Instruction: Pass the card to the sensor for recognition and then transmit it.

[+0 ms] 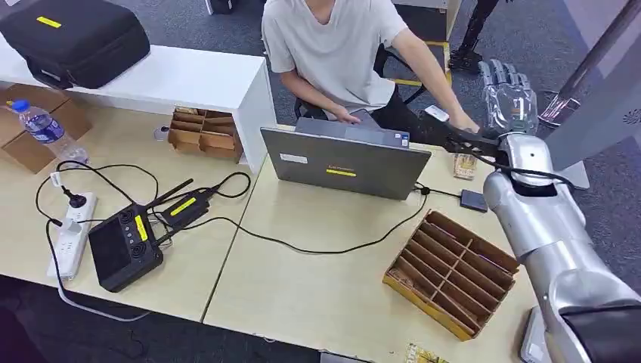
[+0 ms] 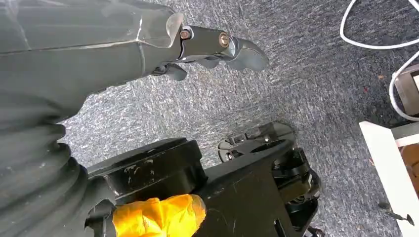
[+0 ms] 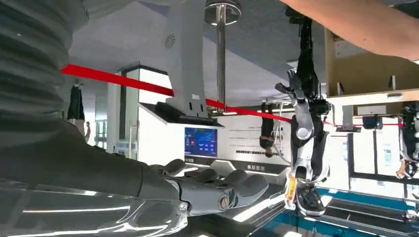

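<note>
- Over grey carpet [image 2: 306, 79], the left hand [image 2: 217, 47] is hung with nothing in it; whether its fingers are spread cannot be told.
- Beyond the laptop [image 1: 348, 162] is a seated person's hand [image 1: 462, 125].
- Just right of it, the right hand [image 1: 510, 94] is raised, fingers spread, empty.
</note>
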Controlling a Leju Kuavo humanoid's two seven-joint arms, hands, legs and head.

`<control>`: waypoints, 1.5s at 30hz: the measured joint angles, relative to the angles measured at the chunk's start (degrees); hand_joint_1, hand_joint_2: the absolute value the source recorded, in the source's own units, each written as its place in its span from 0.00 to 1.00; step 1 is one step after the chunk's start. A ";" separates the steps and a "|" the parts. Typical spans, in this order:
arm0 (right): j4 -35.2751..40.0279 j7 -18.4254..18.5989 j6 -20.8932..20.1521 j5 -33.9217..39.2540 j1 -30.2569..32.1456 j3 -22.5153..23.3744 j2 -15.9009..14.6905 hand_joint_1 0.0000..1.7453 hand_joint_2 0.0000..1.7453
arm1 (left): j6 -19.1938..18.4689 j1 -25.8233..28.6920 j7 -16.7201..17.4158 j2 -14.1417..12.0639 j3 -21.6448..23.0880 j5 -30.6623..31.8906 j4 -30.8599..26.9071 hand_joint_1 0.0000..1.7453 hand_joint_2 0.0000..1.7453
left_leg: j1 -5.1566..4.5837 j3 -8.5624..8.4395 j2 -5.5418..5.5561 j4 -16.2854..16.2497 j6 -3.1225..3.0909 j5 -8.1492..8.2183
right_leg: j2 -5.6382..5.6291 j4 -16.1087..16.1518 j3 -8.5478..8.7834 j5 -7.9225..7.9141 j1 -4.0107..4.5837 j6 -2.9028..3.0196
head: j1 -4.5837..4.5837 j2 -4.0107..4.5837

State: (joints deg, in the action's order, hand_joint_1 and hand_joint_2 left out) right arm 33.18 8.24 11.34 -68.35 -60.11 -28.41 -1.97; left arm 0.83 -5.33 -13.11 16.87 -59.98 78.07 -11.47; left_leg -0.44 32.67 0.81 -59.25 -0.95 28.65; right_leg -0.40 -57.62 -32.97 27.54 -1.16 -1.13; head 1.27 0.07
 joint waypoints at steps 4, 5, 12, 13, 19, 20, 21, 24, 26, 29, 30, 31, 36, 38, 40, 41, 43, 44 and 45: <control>0.00 0.00 0.00 0.00 0.00 0.00 -0.07 0.00 1.00 | 0.00 0.00 0.00 0.00 0.00 0.00 0.00 0.00 1.00 | 0.00 0.00 0.00 0.00 0.00 0.00 | 0.00 0.00 0.00 0.00 0.00 0.00 | 0.00 0.00; 0.00 0.00 0.00 0.00 0.00 0.00 -0.09 0.00 1.00 | 0.00 0.00 0.00 0.00 0.00 0.00 0.00 0.00 1.00 | 0.00 0.00 0.00 0.00 0.00 0.00 | 0.00 0.00 0.00 0.00 0.00 0.00 | 0.00 0.00; 0.00 0.00 0.00 0.00 0.01 0.00 -0.09 0.00 1.00 | 0.00 0.00 0.00 0.00 0.00 0.00 0.00 0.00 1.00 | 0.00 0.00 0.00 0.00 0.00 0.00 | 0.00 0.00 0.00 0.00 0.00 0.00 | 0.00 0.00; 0.00 0.00 0.00 0.00 0.01 0.00 -0.09 0.00 1.00 | 0.00 0.00 0.00 -0.02 0.00 0.00 0.00 0.00 1.00 | 0.00 0.00 0.00 0.00 0.00 0.00 | 0.00 0.00 0.00 0.00 0.00 0.00 | 0.00 0.00; 0.00 0.00 0.00 0.00 0.01 0.00 -0.09 0.00 1.00 | 0.00 0.01 0.00 0.00 -0.02 0.00 0.00 0.00 1.00 | 0.00 0.00 0.00 0.00 0.00 0.00 | 0.00 0.00 0.00 0.00 0.00 0.00 | 0.00 0.00; 0.00 0.00 0.00 0.00 0.02 0.00 -0.09 0.00 1.00 | 0.00 0.01 0.00 0.00 0.00 0.00 0.00 0.00 1.00 | 0.00 0.00 0.00 0.00 0.00 0.00 | 0.00 0.00 0.00 0.00 0.00 0.00 | 0.00 0.00; 0.00 0.00 0.00 0.00 0.02 0.00 -0.09 0.00 1.00 | 0.00 0.01 0.00 0.00 0.00 0.00 0.00 0.00 1.00 | 0.00 0.00 0.00 0.00 0.00 0.00 | 0.00 0.00 0.00 0.00 0.00 0.00 | 0.00 0.00; 0.00 0.00 -0.02 0.00 0.02 0.00 -0.09 0.00 1.00 | 0.00 0.01 0.00 0.00 0.00 0.00 0.00 0.00 1.00 | 0.00 0.00 0.00 0.00 0.00 0.00 | 0.00 0.00 0.00 0.00 0.00 0.00 | 0.00 0.00; 0.00 0.00 0.00 0.00 0.02 0.00 -0.09 0.00 1.00 | 0.00 0.01 0.00 0.00 -0.02 0.00 0.00 0.00 1.00 | 0.00 0.00 0.00 0.00 0.00 0.00 | 0.00 0.00 0.00 0.00 0.00 0.00 | 0.00 0.00; 0.00 0.00 0.00 0.00 0.02 0.00 -0.09 0.00 1.00 | 0.00 0.01 0.00 0.00 0.00 0.00 0.00 0.00 1.00 | 0.00 0.00 0.00 0.00 0.00 0.00 | 0.00 0.00 0.00 0.00 0.00 0.00 | 0.00 0.00; 0.00 0.00 0.00 0.00 0.02 0.00 -0.09 0.00 1.00 | 0.00 0.01 0.00 0.00 0.00 0.00 0.00 0.00 1.00 | 0.00 0.00 0.00 0.00 0.00 0.00 | 0.00 0.00 0.00 0.00 0.00 0.00 | 0.00 0.00; 0.00 0.00 0.00 0.00 0.02 0.00 -0.09 0.00 1.00 | 0.00 0.01 0.00 0.00 0.00 0.00 0.00 0.00 1.00 | 0.00 0.00 0.00 0.00 0.00 0.00 | 0.00 0.00 0.00 0.00 0.00 0.00 | 0.00 0.00; 0.00 0.00 0.00 0.00 0.03 0.00 -0.09 0.00 1.00 | 0.00 0.01 0.00 0.00 0.00 0.00 0.00 0.00 1.00 | 0.00 0.00 0.00 0.00 0.00 0.00 | 0.00 0.00 0.00 0.00 0.00 0.00 | 0.00 0.00; 0.00 0.00 0.00 0.00 0.03 0.02 -0.11 0.00 1.00 | 0.00 0.01 0.00 0.00 0.00 0.00 0.00 0.00 1.00 | 0.00 0.00 0.00 0.00 0.00 0.00 | 0.00 0.00 0.00 0.00 0.00 0.00 | 0.00 0.00; 0.00 0.00 0.00 0.00 0.03 0.00 -0.11 0.00 1.00 | 0.00 0.01 0.00 0.00 0.00 0.00 0.00 0.00 1.00 | 0.00 0.00 0.00 0.00 0.00 0.00 | 0.00 0.00 0.00 0.00 0.00 0.00 | 0.00 0.00; 0.00 0.00 0.00 0.00 0.03 0.00 -0.09 0.00 1.00 | 0.00 0.01 0.00 0.00 0.00 0.00 0.00 0.00 1.00 | 0.00 0.00 0.00 0.00 0.00 0.00 | 0.00 0.00 0.00 0.00 0.00 0.00 | 0.00 0.00; 0.00 0.00 0.00 0.00 0.03 0.00 -0.09 0.00 1.00 | 0.00 0.02 0.00 0.00 0.00 0.00 0.00 0.00 1.00 | 0.00 0.00 0.00 0.00 0.00 0.00 | 0.00 0.00 0.00 0.00 0.00 0.00 | 0.00 0.00; 0.00 0.00 0.00 0.00 0.03 0.00 -0.09 0.00 1.00 | 0.00 0.02 0.00 0.00 0.00 0.00 0.00 0.00 1.00 | 0.00 0.00 0.00 0.00 0.00 0.00 | 0.00 0.00 0.00 0.00 0.00 0.00 | 0.00 0.00; 0.00 -0.02 0.00 0.00 0.03 0.00 -0.11 0.00 1.00 | 0.00 0.02 0.00 0.00 0.00 0.00 0.00 0.00 1.00 | 0.00 0.00 0.00 0.00 0.00 0.00 | 0.00 0.00 0.00 0.00 0.00 0.00 | 0.00 0.00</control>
State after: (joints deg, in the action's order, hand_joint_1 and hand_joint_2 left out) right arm 33.18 8.22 11.34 -68.35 -60.08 -28.41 -2.08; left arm 0.83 -5.31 -13.11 16.87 -59.98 78.07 -11.47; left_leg -0.44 32.67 0.81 -59.25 -0.95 28.65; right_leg -0.40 -57.62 -32.97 27.54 -1.16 -1.13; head 1.27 0.07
